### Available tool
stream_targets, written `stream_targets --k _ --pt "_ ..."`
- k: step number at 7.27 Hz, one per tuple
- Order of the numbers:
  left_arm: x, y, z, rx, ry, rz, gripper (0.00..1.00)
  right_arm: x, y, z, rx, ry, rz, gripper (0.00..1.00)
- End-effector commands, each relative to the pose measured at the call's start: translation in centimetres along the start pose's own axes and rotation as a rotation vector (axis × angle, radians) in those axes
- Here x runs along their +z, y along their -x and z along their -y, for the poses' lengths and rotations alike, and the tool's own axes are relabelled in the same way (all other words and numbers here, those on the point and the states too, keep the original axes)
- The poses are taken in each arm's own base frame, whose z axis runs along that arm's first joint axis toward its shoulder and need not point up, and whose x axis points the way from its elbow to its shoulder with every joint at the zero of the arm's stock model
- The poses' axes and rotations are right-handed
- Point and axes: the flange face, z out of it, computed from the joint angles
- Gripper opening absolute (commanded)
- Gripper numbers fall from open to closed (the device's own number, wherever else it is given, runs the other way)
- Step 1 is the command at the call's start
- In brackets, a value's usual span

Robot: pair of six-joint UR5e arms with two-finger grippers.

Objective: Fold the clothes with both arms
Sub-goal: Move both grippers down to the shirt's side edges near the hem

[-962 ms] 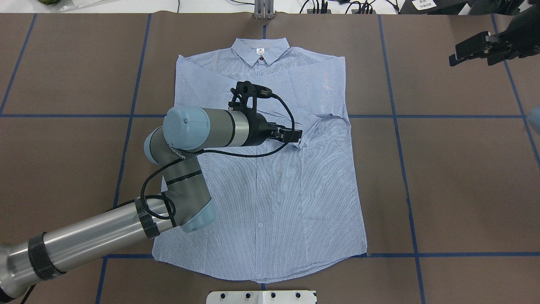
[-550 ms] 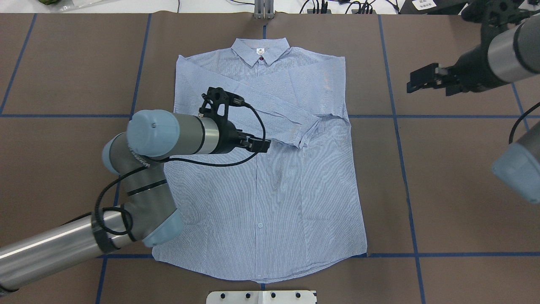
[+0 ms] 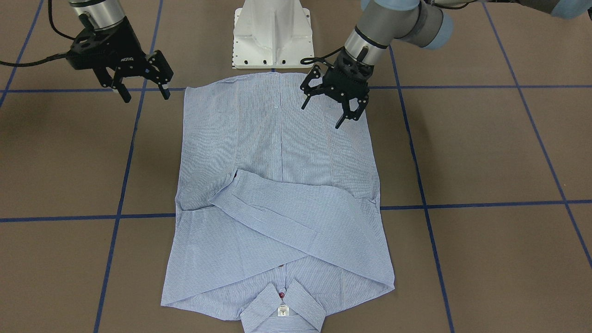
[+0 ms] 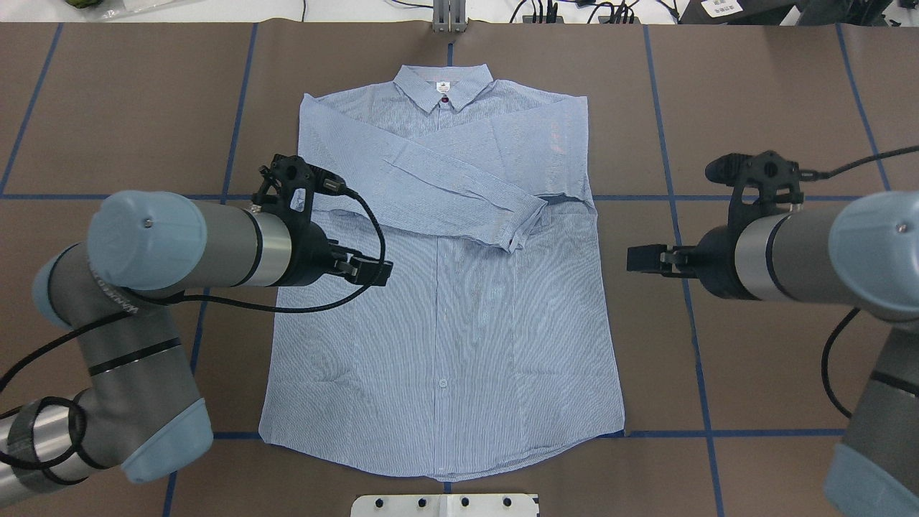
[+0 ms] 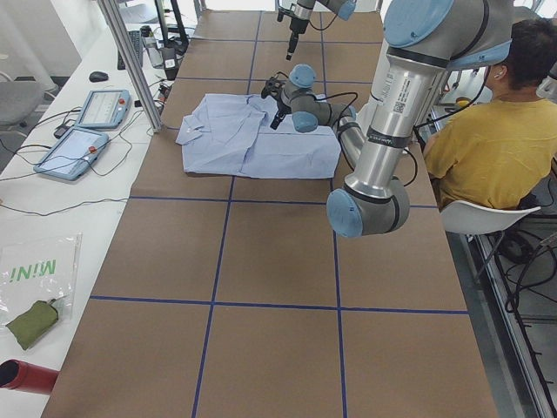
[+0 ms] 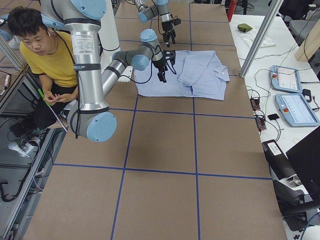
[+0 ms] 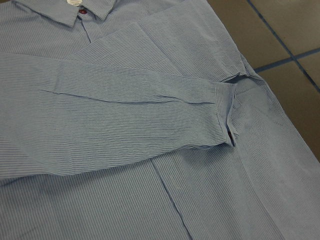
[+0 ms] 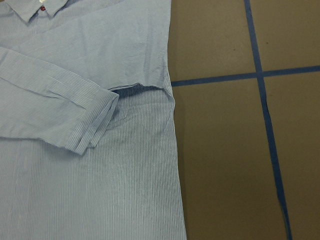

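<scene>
The light blue-and-white finely striped long-sleeved button-up shirt (image 4: 445,323) lies flat, front up, in the middle of the brown table (image 4: 775,345). Its collar (image 4: 444,85) points away from the robot, and both sleeves are crossed over the chest, with the upper cuff (image 4: 518,224) lying past the button line. The left arm's black two-finger tool (image 3: 320,117) hangs released, fingers spread, above the shirt's body near one side edge. The right arm's black tool (image 3: 146,97) is likewise spread and grasps nothing, over bare table just beside the opposite edge.
</scene>
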Motion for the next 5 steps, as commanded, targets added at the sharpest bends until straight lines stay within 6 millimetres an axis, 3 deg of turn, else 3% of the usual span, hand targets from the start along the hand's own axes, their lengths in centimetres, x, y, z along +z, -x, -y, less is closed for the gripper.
stream_targets --k 1,3,5 --pt "-0.2 3.0 -6.0 -0.127 -0.012 0.063 1.0 0.5 1.0 -5.5 0.0 -0.007 -0.009 1.0" --pt "0.3 5.7 -11.5 -0.131 0.038 0.127 1.0 0.8 1.1 -6.0 -0.001 -0.011 -0.012 1.0" --pt "1.2 5.7 -15.3 -0.182 0.087 0.156 1.0 0.9 1.0 -6.1 0.0 -0.013 -0.015 1.0"
